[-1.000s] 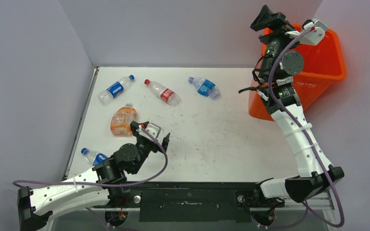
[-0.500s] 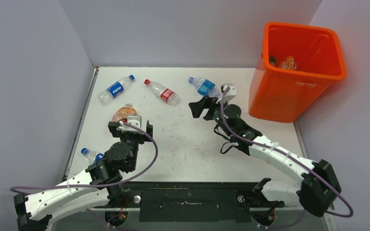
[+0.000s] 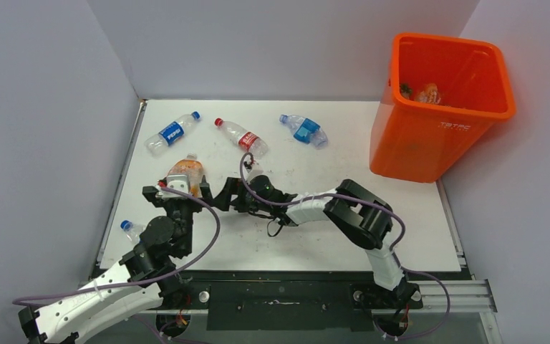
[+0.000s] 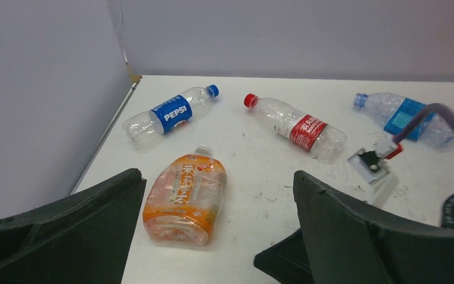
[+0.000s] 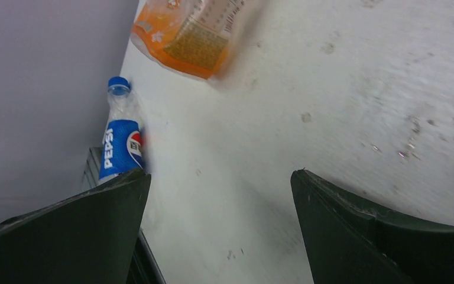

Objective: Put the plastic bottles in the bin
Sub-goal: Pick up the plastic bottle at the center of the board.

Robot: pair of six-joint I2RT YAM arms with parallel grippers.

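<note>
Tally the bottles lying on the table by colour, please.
Blue label: 3 (far Pepsi, near Pepsi, crushed bottle)
Red label: 1 (red-cap bottle)
Orange: 1 (orange bottle)
Total: 5 on the table

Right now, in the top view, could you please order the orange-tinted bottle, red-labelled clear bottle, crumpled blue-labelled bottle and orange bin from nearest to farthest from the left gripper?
From the left gripper:
1. Orange-tinted plastic bottle, just beyond the jaws.
2. Red-labelled clear bottle, far centre.
3. Crumpled blue-labelled bottle, farther right.
4. Tall orange plastic bin, far-right corner.
</note>
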